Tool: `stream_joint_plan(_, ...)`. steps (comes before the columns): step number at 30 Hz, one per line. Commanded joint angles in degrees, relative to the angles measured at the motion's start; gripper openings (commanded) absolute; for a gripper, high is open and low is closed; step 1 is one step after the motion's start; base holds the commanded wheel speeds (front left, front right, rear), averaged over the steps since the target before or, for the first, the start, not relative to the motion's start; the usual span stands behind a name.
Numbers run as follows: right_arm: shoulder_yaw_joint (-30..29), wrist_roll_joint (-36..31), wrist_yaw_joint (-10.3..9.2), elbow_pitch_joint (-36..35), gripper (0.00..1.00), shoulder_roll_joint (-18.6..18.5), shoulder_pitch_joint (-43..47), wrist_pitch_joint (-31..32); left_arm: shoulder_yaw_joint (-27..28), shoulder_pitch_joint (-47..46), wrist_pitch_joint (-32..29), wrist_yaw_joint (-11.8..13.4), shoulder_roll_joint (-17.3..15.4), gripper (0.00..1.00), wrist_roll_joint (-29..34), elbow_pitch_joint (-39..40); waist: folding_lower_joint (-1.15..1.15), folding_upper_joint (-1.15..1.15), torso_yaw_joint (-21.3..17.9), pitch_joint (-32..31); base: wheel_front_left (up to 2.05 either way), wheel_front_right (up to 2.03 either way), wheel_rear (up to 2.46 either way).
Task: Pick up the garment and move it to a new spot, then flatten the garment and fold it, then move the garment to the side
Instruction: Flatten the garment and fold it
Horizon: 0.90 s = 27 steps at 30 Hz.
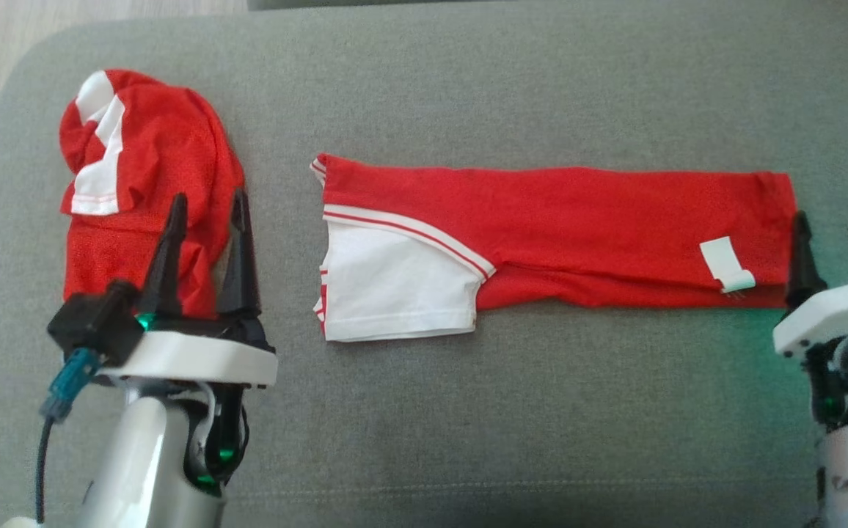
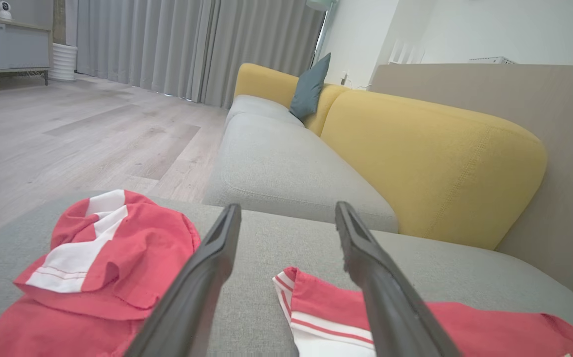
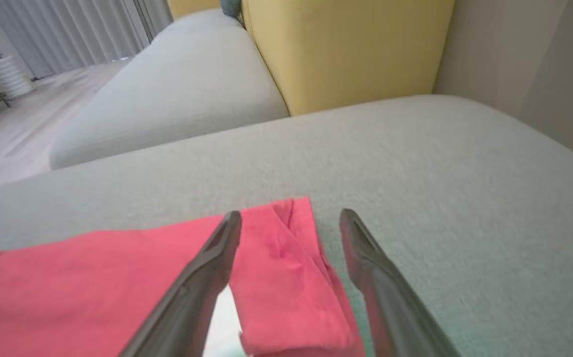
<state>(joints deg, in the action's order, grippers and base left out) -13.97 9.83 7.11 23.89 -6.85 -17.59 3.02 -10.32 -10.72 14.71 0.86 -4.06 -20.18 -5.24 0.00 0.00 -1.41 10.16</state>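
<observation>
Red mesh-looking folded garment (image 1: 578, 235) lies as a long strip across the middle and right of the grey cushion (image 1: 468, 88), with a white sleeve panel (image 1: 387, 286) at its left end and a white tag (image 1: 725, 264) near its right end. I take this as the piece being folded. A second crumpled red-and-white garment (image 1: 138, 183) sits well apart at the far left.

Risks, my read:
- The left gripper (image 1: 208, 196) is over the crumpled piece, not the strip. If I close here I grab the wrong cloth.
- The right gripper (image 1: 827, 220) straddles the strip's right hem. In the right wrist view one finger is over cloth and the other over bare cushion. A pinch there may catch only the top layer, and the lengthwise fold then opens.
- Lifting one end alone probably drags and skews the strip, and the sleeve end could flop out.

Pose:
- The left arm comes in from the lower left with its fingers pointing away from me, spread wide and holding nothing. They are low over the near right part of the crumpled piece; I can't tell if they touch it. Its wrist view looks between the two garments toward the yellow backrest (image 2: 430, 158).
- The right arm sits at the lower right edge. Its fingers are also spread and empty, with the tips just at the hem.
</observation>
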Motion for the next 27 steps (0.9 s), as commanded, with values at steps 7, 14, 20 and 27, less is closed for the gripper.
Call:
stream_joint_plan(7,-6.9,-5.1,0.37,5.6,1.0,0.8,-8.0,7.7,3.4,-4.1,0.3,-2.1,0.7,1.0,1.4,0.5,0.0,0.0,1.6,3.8,0.0,0.0,0.0)
stream_joint_plan(14,-9.9,-7.6,0.37,8.4,1.0,1.1,-11.0,11.4,4.7,-5.4,0.3,-3.0,1.0,1.0,2.0,-0.1,0.0,0.0,2.2,5.9,0.0,0.0,0.0)
stream_joint_plan(20,-9.2,-7.3,0.37,9.8,1.0,0.9,-12.7,14.9,5.9,-6.3,0.3,-3.5,1.1,1.0,2.5,-0.1,0.0,0.0,2.1,7.4,0.0,0.0,0.0)
stream_joint_plan(27,-7.2,-5.5,0.37,9.6,1.0,0.5,-12.9,18.4,7.6,-7.6,0.3,-4.1,1.2,1.0,3.0,0.3,0.0,0.0,1.5,9.3,0.0,0.0,0.0)
